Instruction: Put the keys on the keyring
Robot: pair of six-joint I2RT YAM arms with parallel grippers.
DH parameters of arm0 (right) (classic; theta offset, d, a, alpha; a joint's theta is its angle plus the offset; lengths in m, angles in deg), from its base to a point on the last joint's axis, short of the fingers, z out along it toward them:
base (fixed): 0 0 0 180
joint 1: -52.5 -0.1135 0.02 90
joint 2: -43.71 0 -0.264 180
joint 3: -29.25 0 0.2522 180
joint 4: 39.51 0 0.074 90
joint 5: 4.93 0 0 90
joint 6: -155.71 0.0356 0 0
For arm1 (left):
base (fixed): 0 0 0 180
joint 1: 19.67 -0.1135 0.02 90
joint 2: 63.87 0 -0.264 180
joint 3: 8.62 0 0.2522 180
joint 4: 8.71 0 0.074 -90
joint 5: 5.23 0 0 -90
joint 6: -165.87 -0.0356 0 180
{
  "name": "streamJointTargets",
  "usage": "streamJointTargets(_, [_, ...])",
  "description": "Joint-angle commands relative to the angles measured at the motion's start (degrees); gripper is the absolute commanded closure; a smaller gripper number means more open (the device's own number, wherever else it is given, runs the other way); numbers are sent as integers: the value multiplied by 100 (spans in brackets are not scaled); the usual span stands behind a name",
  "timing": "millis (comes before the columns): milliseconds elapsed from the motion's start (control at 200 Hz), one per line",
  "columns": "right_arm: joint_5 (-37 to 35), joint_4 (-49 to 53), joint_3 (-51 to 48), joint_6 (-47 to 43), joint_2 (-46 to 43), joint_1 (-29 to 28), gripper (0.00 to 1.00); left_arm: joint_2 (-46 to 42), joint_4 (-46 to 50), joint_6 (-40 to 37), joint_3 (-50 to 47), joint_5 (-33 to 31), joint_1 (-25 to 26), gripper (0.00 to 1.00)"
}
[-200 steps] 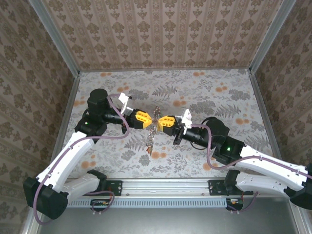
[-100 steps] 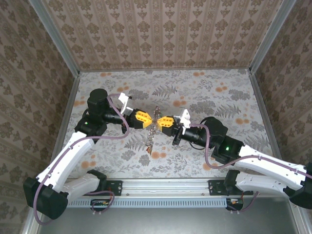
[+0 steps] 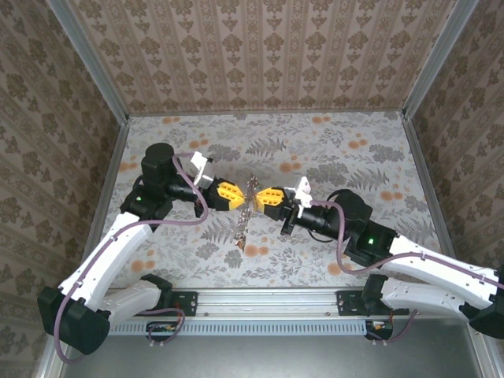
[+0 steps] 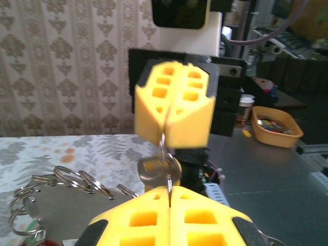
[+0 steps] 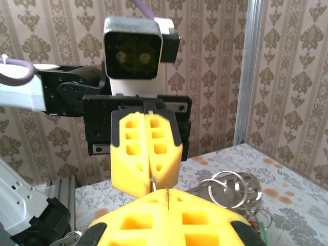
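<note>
Above the middle of the table my left gripper (image 3: 246,194) and right gripper (image 3: 261,195) meet tip to tip, both shut. Pinched between them is the thin wire of the keyring (image 4: 163,149), seen edge-on in the left wrist view. A silver key head (image 4: 154,171) with a rectangular hole sits against that wire just past my left fingertips (image 4: 154,197). In the right wrist view a short curve of the wire shows between the two yellow pairs of fingers. A chain of linked rings (image 4: 77,179) (image 5: 230,185) trails off sideways, and the other keys (image 3: 241,235) hang from it toward the table.
The floral tablecloth (image 3: 354,157) covers the table, with patterned walls on three sides and a metal rail (image 3: 268,303) along the near edge. A small red and green tag (image 5: 260,223) hangs low beside the rings.
Hardly anything differs. The left arm has shifted slightly, and both grippers stay shut tip to tip on the hanging bundle.
</note>
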Motion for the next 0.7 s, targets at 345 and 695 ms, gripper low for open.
streamJointTargets(345, [-641,-372,-181,-149,-204,-667,100,335,2302,-2151,1015,993,-125,100])
streamJointTargets(695, [-1421,-1003,-289,-298,79,-1061,100,350,2254,-2195,953,1052,-406,100])
